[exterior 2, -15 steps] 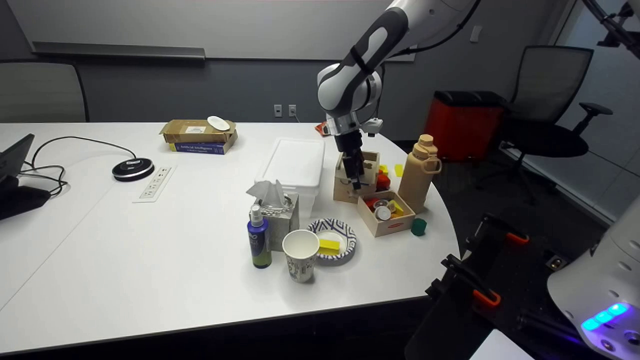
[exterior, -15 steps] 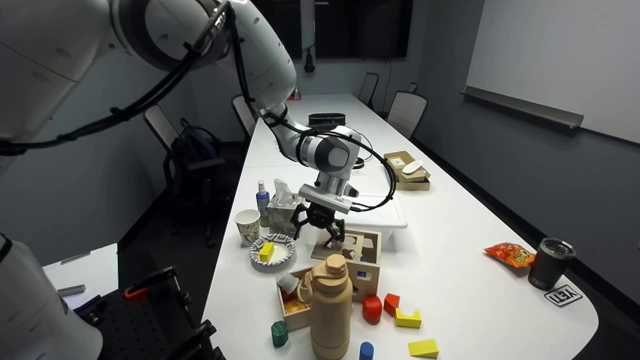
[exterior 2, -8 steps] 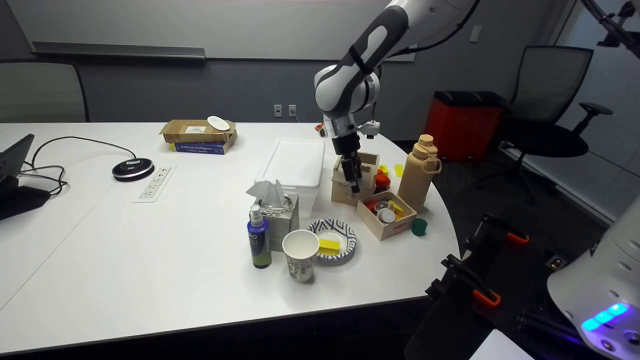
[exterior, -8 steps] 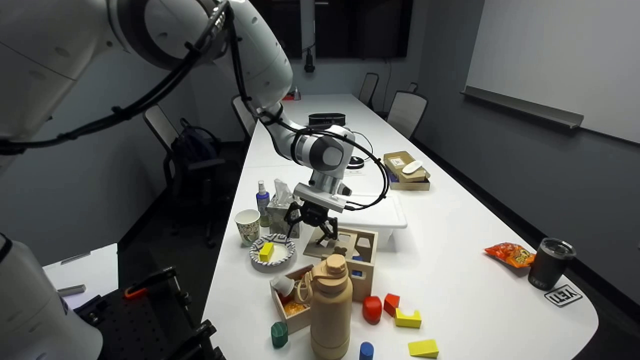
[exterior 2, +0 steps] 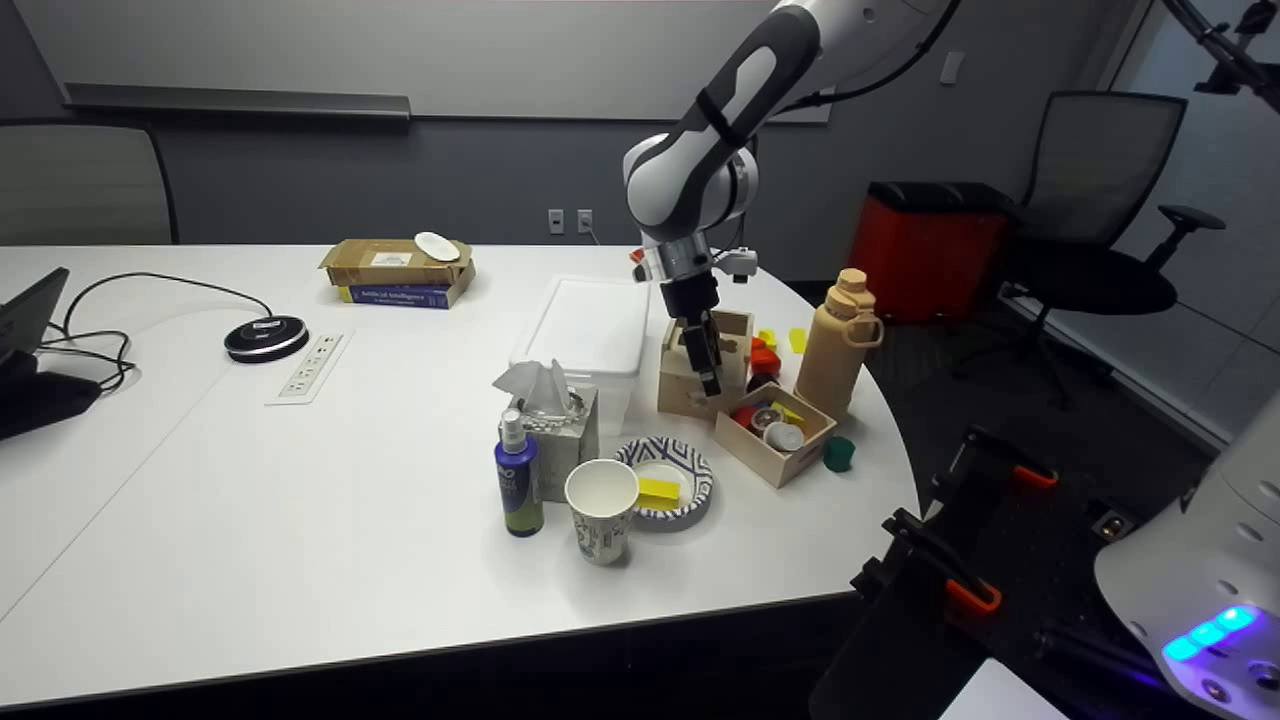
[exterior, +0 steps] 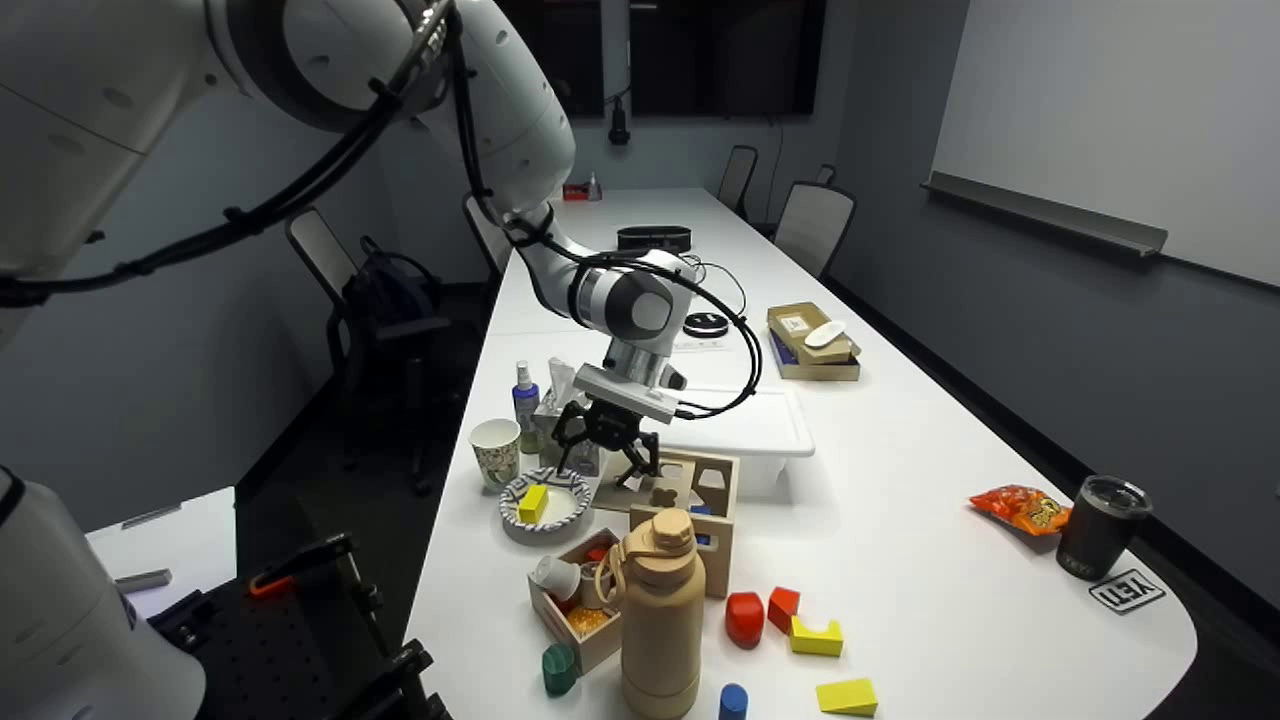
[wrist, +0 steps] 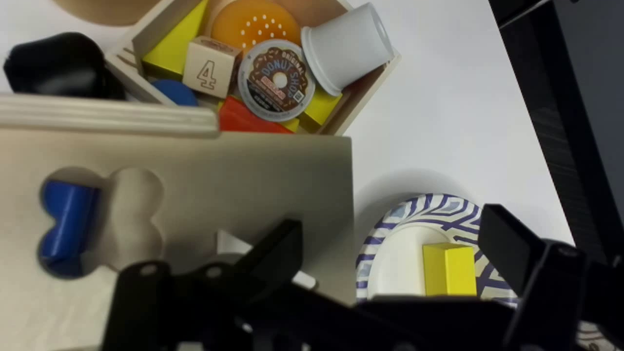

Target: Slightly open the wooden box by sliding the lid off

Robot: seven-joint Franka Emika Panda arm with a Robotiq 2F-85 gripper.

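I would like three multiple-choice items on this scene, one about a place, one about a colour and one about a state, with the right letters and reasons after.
1. Where is the coffee pod with the donut label?
A) under the bottle B) in the wooden tray C) inside the paper cup

2. What colour is the block on the plate?
A) red B) green C) yellow

3. How is the lid of the wooden box?
A) slid partly off B) fully shut C) completely removed

1 B: the wrist view shows it within the tray.
2 C: its faces are yellow in every view.
3 A: in an exterior view it juts past the box yet covers part of it.
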